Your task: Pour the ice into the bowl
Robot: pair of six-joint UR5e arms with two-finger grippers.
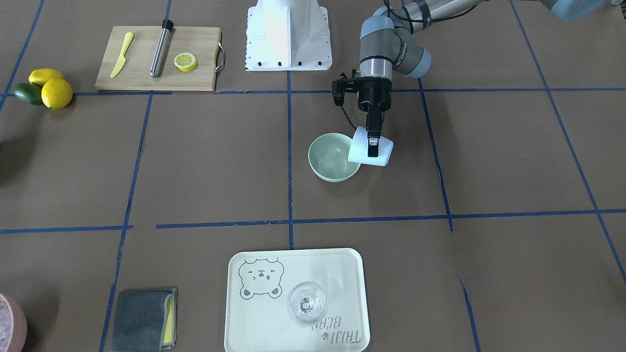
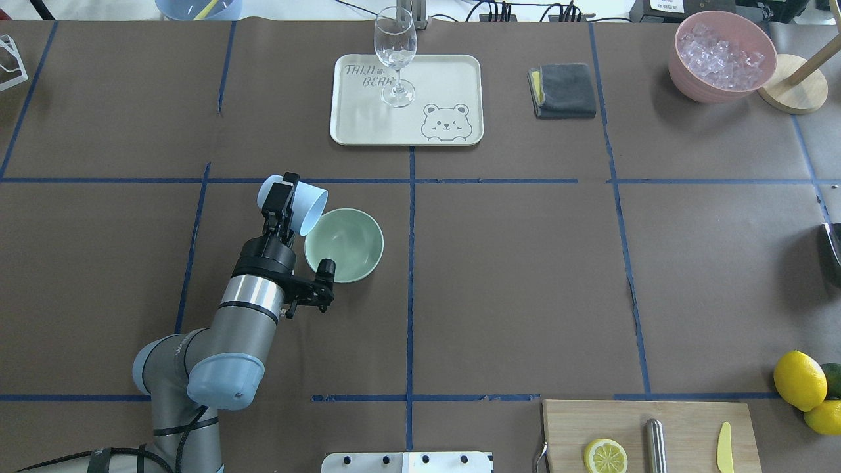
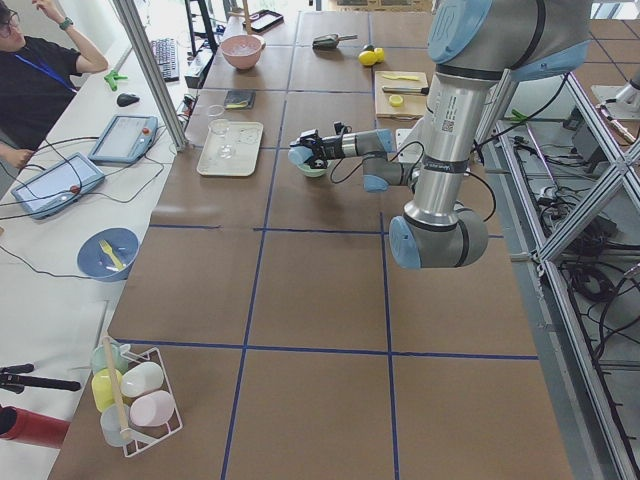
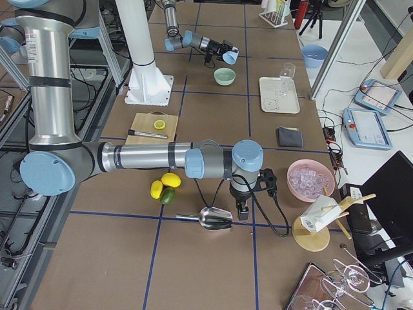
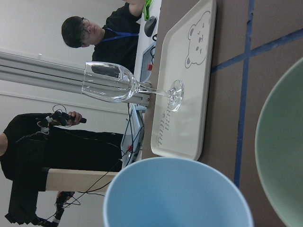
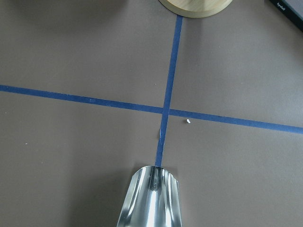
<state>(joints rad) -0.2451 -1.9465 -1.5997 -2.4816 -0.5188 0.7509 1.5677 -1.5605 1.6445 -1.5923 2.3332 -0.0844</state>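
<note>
Left arm: you have the left gripper (image 2: 278, 199) over the middle of the table (image 2: 512, 276), its jaws clamped on the wall of the light blue cup (image 2: 294, 196). The cup is lifted and tipped well onto its side. Its mouth faces the bowl (image 2: 344, 245), and in both the overhead and the front-facing views it overlaps the bowl's rim on the arm's side. The bowl stands upright on the table, just on the robot's side of the tray (image 2: 406, 129), which carries an upright wine glass (image 2: 396, 58). In the left wrist view the cup's inside shows plain blue. Ice: you cannot make it out in the cup or the bowl; both interiors read as smooth colour at this size. Right arm: the right gripper (image 4: 241, 211) points down at the table's far right end, beside the pink container (image 4: 310, 180). A metal scoop (image 6: 151, 198) lies directly below its wrist camera. Whether those jaws are clenched or released cannot be told from these views.
</note>
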